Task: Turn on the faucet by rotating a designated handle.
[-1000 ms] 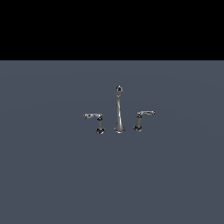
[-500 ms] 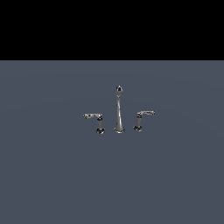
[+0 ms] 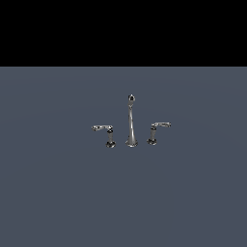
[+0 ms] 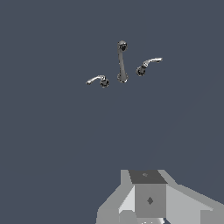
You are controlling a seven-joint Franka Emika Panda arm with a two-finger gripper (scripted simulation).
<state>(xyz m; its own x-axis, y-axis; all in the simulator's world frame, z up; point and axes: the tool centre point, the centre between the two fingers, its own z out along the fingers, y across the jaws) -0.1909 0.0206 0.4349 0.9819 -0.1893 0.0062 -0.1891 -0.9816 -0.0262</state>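
Observation:
The faucet (image 3: 130, 123) is a small chrome set on the flat grey surface: a tall slim spout with a dark tip and two short-posted levers. The handle (image 3: 159, 126) stands at the exterior view's right of the spout, its arm pointing right. Its mirror twin (image 3: 102, 129) stands on the other side of the spout. In the wrist view the faucet (image 4: 121, 61), the handle (image 4: 150, 62) and the twin (image 4: 97, 80) lie far off from my gripper (image 4: 148, 197). Only grey blocks of the gripper show at the picture's edge, touching nothing. The arm does not show in the exterior view.
The grey surface (image 3: 58, 193) spreads wide all around the faucet. A black band fills the exterior view above it. Nothing else stands on the surface.

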